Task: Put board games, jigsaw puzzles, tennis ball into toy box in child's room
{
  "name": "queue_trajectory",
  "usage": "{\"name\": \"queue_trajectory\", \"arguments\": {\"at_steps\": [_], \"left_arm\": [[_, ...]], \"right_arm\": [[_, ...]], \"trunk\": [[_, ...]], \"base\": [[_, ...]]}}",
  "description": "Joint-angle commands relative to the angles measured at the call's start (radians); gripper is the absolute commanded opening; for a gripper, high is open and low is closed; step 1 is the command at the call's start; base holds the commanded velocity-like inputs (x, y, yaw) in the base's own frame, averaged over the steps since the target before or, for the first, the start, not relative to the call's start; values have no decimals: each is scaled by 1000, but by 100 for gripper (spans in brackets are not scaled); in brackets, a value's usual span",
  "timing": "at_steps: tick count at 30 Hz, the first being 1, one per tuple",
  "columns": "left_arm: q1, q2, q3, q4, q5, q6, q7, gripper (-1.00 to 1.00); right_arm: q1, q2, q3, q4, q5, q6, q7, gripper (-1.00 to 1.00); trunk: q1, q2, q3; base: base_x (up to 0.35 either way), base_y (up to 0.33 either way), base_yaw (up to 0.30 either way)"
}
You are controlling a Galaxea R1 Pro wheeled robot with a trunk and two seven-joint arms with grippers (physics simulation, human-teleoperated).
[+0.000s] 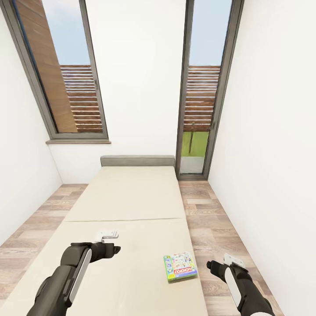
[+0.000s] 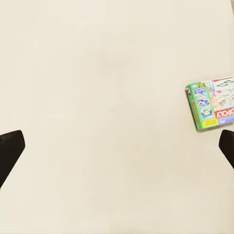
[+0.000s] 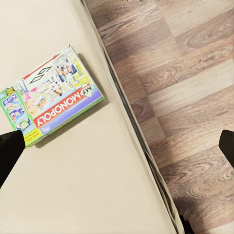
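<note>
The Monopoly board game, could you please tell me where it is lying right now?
In the head view the Monopoly board game lies flat on the bed, near the mattress's right edge, between the left gripper and the right gripper, nearer the right.

White walls point(image 1: 140, 87) all round. Window point(image 1: 66, 74) at 11 o'clock, grey frame, grey sill point(image 1: 78, 141) beneath, brown slats and sky behind the glass. Tall glass door point(image 1: 202, 87) at 1 o'clock, dark frame, slatted screen, green patch low behind it. Wood-plank floor point(image 1: 206, 219) at 3 and 9 o'clock; also in right wrist view point(image 3: 185, 97).
</note>
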Motion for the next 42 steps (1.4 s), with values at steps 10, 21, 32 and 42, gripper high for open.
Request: {"name": "queue_trajectory", "arguments": {"at_steps": [10,21,32,42], "left_arm": [[-1,0,1,0,-1,5,-4,100],[-1,0,1,0,-1,5,-4,100],[-1,0,1,0,-1,5,-4,100],[-1,0,1,0,-1,5,-5,100]], "right_arm": [[-2,1,-1,-2,-9,4,-6,100],[-2,1,-1,-2,-8,5,-6,100],[-1,1,-1,-2,-9,5,-6,100],[-1,1,-2,-2,-6,1,-6,100]], "trunk": [[1,-2,-2],[1,-2,-2],[1,-2,-2],[1,-2,-2]], "base": [[50,0,0],[9,0,0],[0,0,0],[0,0,0]]}}
